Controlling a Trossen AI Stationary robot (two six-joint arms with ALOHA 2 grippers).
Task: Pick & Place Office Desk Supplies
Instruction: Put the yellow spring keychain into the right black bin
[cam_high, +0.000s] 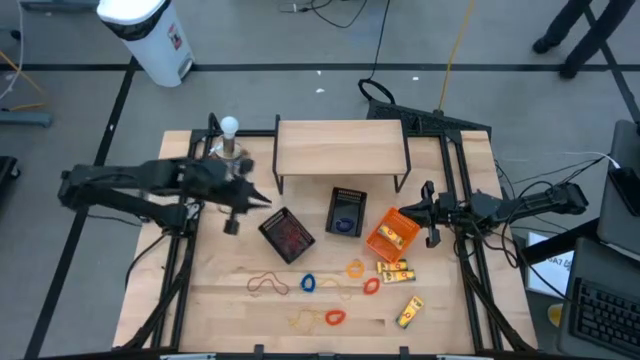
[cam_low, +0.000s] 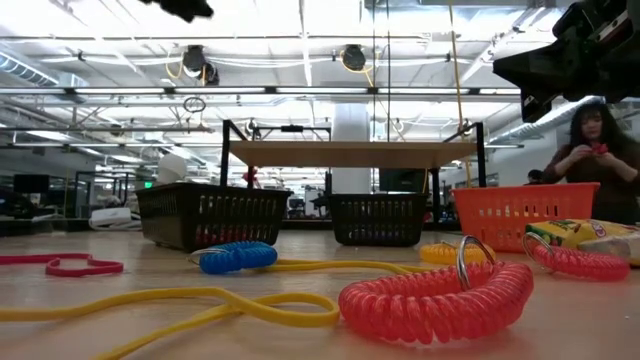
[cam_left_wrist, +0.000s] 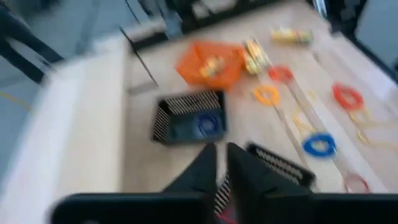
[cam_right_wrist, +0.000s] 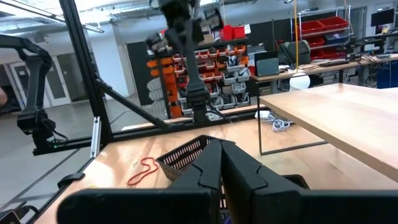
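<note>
Left hand (cam_high: 262, 199) nearly shut, empty, beside red-filled black tray (cam_high: 287, 234). Right hand (cam_high: 428, 213) pressed together by orange tray (cam_high: 391, 235). Coil loops (cam_high: 308, 284) scattered on surface (cam_high: 220, 300).

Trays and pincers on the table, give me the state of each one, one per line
left pincer: fingers close together, above the table beside the left black mesh tray, nothing visibly held
right pincer: shut, empty, beside the orange tray
left black mesh tray: holds red loops
middle black mesh tray: holds a blue loop
orange tray: holds one yellow packet
wooden shelf: top bare
</note>
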